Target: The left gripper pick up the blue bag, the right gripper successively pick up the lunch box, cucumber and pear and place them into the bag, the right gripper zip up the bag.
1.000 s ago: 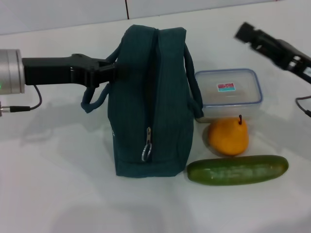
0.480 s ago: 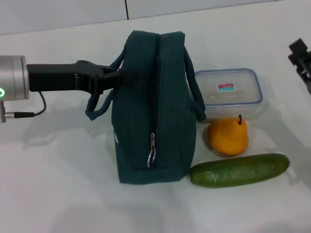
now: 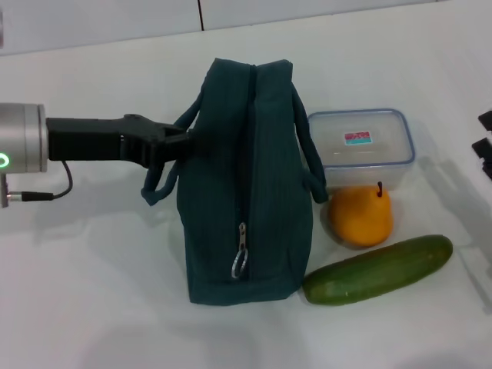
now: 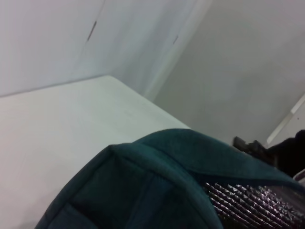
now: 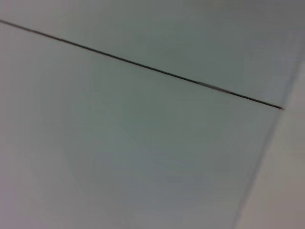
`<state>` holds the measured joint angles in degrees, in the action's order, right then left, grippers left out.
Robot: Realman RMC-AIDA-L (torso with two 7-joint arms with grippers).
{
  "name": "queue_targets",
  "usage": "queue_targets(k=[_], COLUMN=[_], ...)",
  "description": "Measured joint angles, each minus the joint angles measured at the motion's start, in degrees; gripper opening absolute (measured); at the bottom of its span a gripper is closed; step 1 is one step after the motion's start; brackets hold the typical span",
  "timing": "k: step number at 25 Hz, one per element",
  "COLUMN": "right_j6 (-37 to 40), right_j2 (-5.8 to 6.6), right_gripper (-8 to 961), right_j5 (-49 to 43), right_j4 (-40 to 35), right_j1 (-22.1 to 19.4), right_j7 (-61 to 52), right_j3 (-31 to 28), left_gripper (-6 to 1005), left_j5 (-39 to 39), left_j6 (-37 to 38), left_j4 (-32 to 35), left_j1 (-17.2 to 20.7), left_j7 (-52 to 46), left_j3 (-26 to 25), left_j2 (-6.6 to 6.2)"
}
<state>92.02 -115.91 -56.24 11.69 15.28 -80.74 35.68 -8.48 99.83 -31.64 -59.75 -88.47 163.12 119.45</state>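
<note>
The blue bag (image 3: 246,177) stands upright on the white table (image 3: 92,292), its zipper pull (image 3: 240,260) hanging low on the near end. My left gripper (image 3: 181,139) reaches in from the left and is shut on the bag's left side at its handle (image 3: 163,173). In the left wrist view the bag's top (image 4: 181,157) fills the lower part and its silver lining (image 4: 243,200) shows. Right of the bag sit the clear lunch box (image 3: 365,146), the orange-yellow pear (image 3: 361,215) and the cucumber (image 3: 377,269), whose near end touches the bag. Only a sliver of my right gripper (image 3: 485,146) shows at the right edge.
A white wall with a dark seam (image 3: 201,14) runs behind the table. The right wrist view shows only a pale surface crossed by a dark line (image 5: 143,67).
The left gripper has pushed the bag to the right and nearer. The cucumber's left end has been nudged, so it lies tilted. The right arm has drawn back to the right edge.
</note>
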Motion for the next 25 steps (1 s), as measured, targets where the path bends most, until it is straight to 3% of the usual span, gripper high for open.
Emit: queue_targets(k=[17, 25], right_j6=[-11.9, -11.9], right_j2=[-0.27, -0.27], right_gripper=[787, 772], right_j5=[-4.2, -4.2], right_j4=[0.1, 0.0], right_j1=[6.6, 7.8], right_j7=[-11.2, -12.6], right_j3=[0.4, 0.4], left_gripper=[47, 46], left_j5=[0.5, 0.5], left_j6=[0.0, 0.1], left_j4=[-0.5, -0.6], left_j1=[-0.4, -0.6], left_j7=[0.5, 0.5], left_j3=[0.0, 0.0], left_j2=[-0.28, -0.45])
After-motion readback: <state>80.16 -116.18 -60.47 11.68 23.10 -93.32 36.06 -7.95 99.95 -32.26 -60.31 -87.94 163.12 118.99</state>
